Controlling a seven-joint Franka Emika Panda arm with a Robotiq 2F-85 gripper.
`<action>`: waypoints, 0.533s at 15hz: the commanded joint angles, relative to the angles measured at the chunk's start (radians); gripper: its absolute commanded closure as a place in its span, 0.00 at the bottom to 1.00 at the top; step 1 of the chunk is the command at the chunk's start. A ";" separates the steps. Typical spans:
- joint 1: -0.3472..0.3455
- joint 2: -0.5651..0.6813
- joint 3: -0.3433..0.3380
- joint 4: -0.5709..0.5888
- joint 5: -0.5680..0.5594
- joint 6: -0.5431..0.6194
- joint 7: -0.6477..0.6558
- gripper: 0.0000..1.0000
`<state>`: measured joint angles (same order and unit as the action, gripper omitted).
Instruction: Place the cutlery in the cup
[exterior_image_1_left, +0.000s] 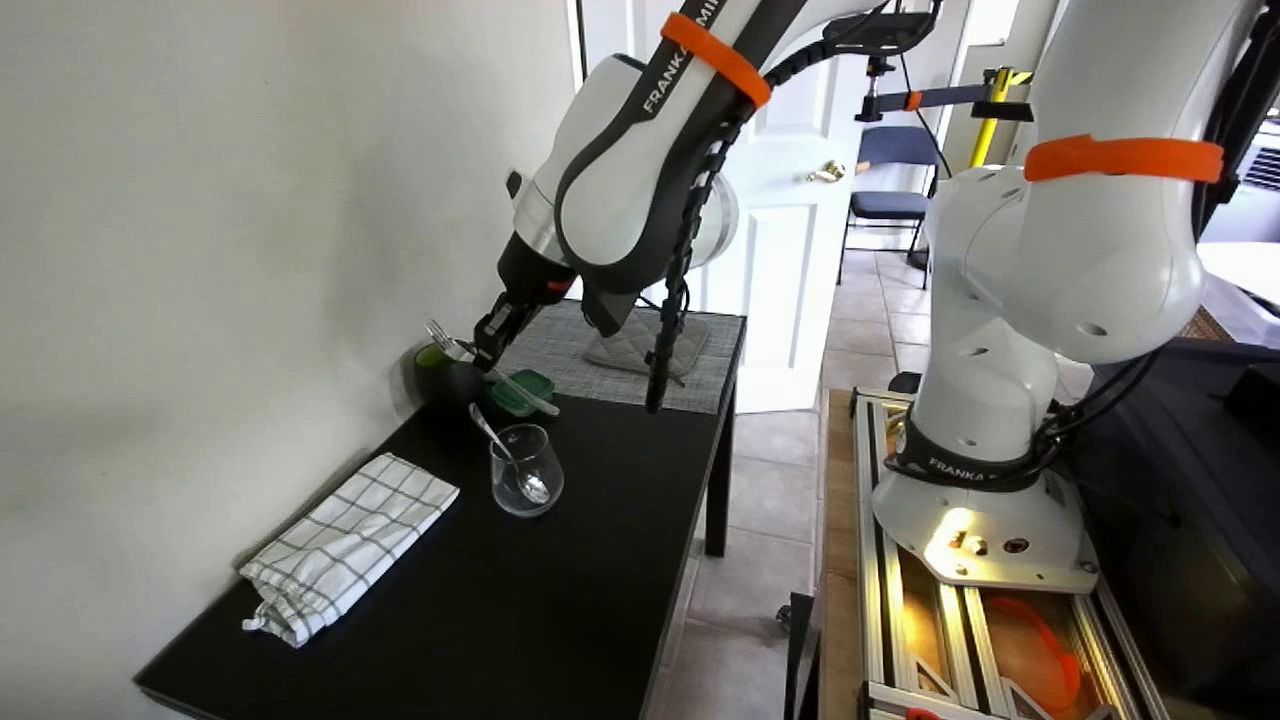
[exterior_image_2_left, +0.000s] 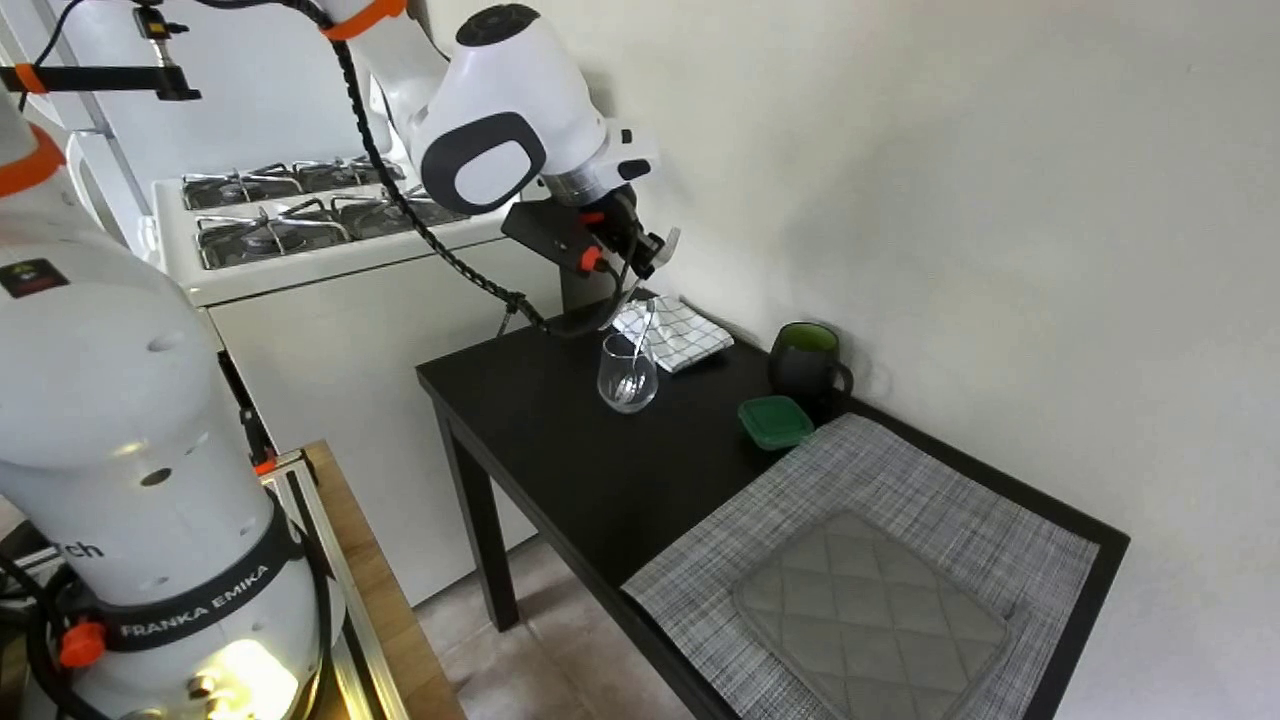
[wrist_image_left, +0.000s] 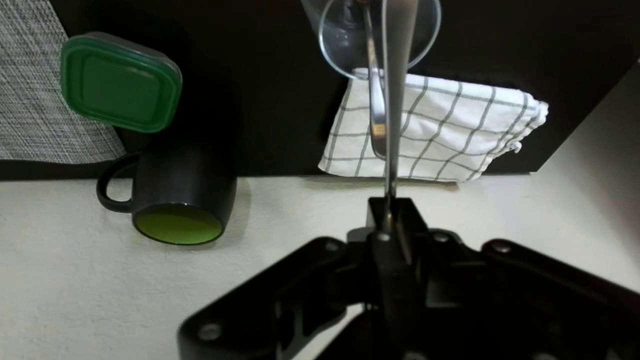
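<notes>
A clear glass (exterior_image_1_left: 508, 487) stands upright on the black table; it also shows in an exterior view (exterior_image_2_left: 612, 388) and at the top of the wrist view (wrist_image_left: 325, 50). A silver spoon (exterior_image_1_left: 535, 488) stands in it, bowl down, its handle (wrist_image_left: 375, 100) leaning out over the rim. My gripper (exterior_image_1_left: 486, 352) is shut on a silver fork, tines up and handle (exterior_image_1_left: 528, 392) slanting down. In the wrist view the fork handle (wrist_image_left: 397, 65) runs from my fingertips (wrist_image_left: 390, 212) across the view of the glass. The handle's lower end appears above the glass; the exact gap cannot be told.
A dark mug (exterior_image_2_left: 800, 368) with a green inside stands by the wall. A green-lidded container (exterior_image_2_left: 775, 422) sits beside it. A checked cloth (exterior_image_1_left: 350, 540) lies along the wall. A grey placemat (exterior_image_2_left: 1040, 545) with a quilted pad (exterior_image_2_left: 870, 610) covers one table end.
</notes>
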<state>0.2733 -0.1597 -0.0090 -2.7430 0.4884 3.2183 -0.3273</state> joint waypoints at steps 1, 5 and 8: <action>0.066 0.044 -0.033 0.001 0.024 0.082 -0.002 0.98; 0.097 0.092 -0.055 0.011 0.000 0.128 0.021 0.98; -0.013 0.112 0.035 0.013 -0.144 0.137 0.156 0.98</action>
<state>0.3504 -0.0816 -0.0485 -2.7359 0.4877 3.3273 -0.3164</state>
